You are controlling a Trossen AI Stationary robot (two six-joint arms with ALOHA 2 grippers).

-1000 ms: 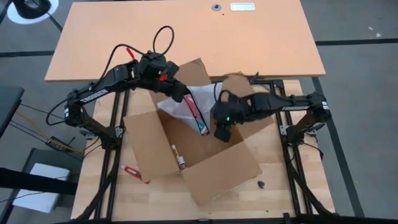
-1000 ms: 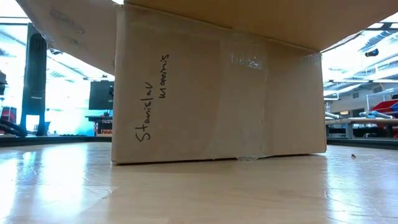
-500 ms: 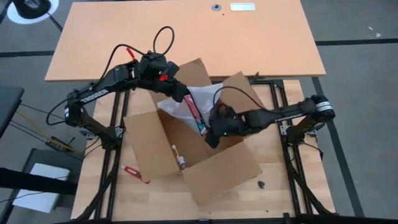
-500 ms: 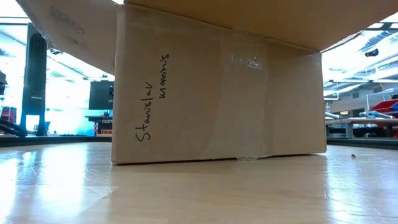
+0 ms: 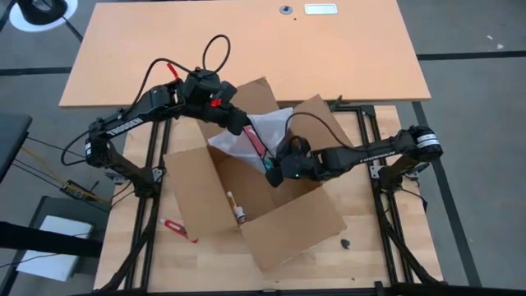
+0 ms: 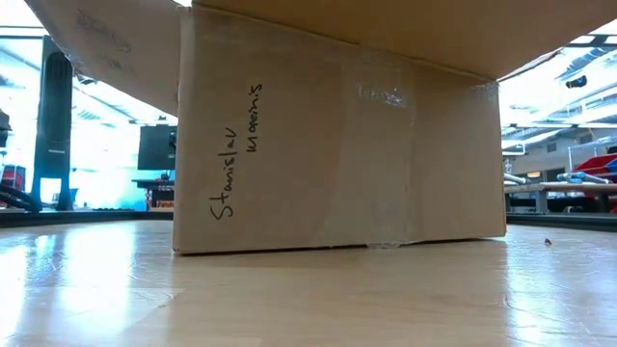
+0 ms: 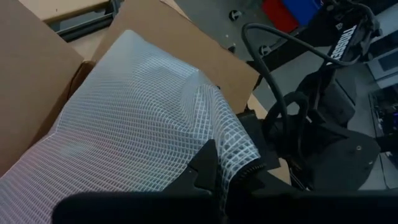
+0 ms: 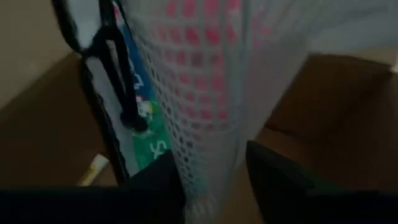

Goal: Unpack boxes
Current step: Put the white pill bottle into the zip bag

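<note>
The bench [image 5: 386, 238], a light wooden top, carries one open cardboard carton [image 5: 288, 218] at its middle, flaps spread, the front flap reaching toward the near edge.

Over the carton's far side the left tool [image 5: 245, 131] is clamped tight on the upper edge of a white mesh-patterned bag [image 5: 263, 130], holding it lifted out of the opening with a pink-and-blue packet [image 5: 265, 160] hanging inside it.

The right tool [image 5: 275, 174] has shifted slightly sideways and down over the carton within the last second and now sits at the bag's lower end; its fingers [image 8: 273, 177] straddle the mesh and are narrowing, grip not confirmed. Judgement: a two-arm lift-out of the bag is being set up.

A small tube-like item [image 5: 237, 210] remains on the carton floor. A red object [image 5: 177, 226] lies near the bench's left edge, a small dark piece [image 5: 346, 243] near the right. The raised flaps crowd both arms.
</note>
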